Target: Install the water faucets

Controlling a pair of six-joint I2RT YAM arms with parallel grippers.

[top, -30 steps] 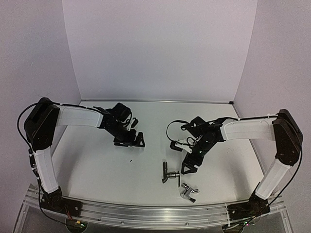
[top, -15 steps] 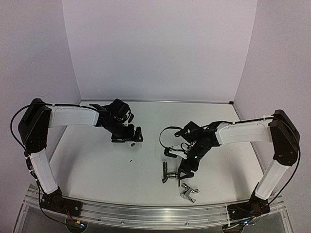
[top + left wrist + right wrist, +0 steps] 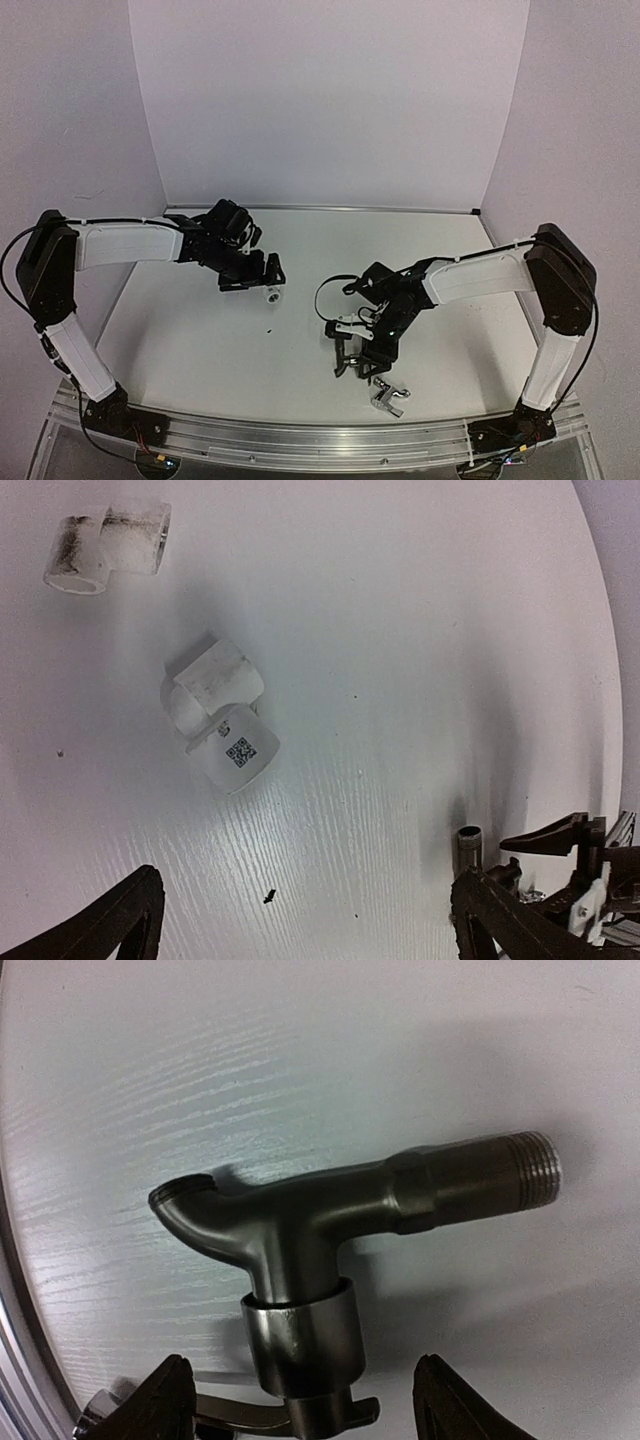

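Note:
The dark grey-black faucet [image 3: 345,357] lies flat on the white table, its threaded end pointing to the back. In the right wrist view the dark faucet [image 3: 300,1220] fills the frame, its handle collar between my fingers. My right gripper [image 3: 360,357] [image 3: 300,1405] straddles that collar with a gap on each side, open and touching nothing. The chrome faucet [image 3: 390,396] lies just nearer the table's front edge. My left gripper [image 3: 262,280] [image 3: 305,920] hangs open over the table's left middle, with nothing between its fingers. The dark faucet's threaded end [image 3: 468,842] shows at the left wrist view's right edge.
Two white plastic pipe fittings lie below my left gripper: an elbow with a QR label [image 3: 218,720] and another fitting [image 3: 105,548] farther off. One white fitting [image 3: 270,294] shows beside the left fingers in the top view. A small dark speck [image 3: 268,896] lies on the table.
My right arm has come down and to the near left over the dark faucet, and its jaws have narrowed around the collar. The left arm has drifted slightly left and risen.

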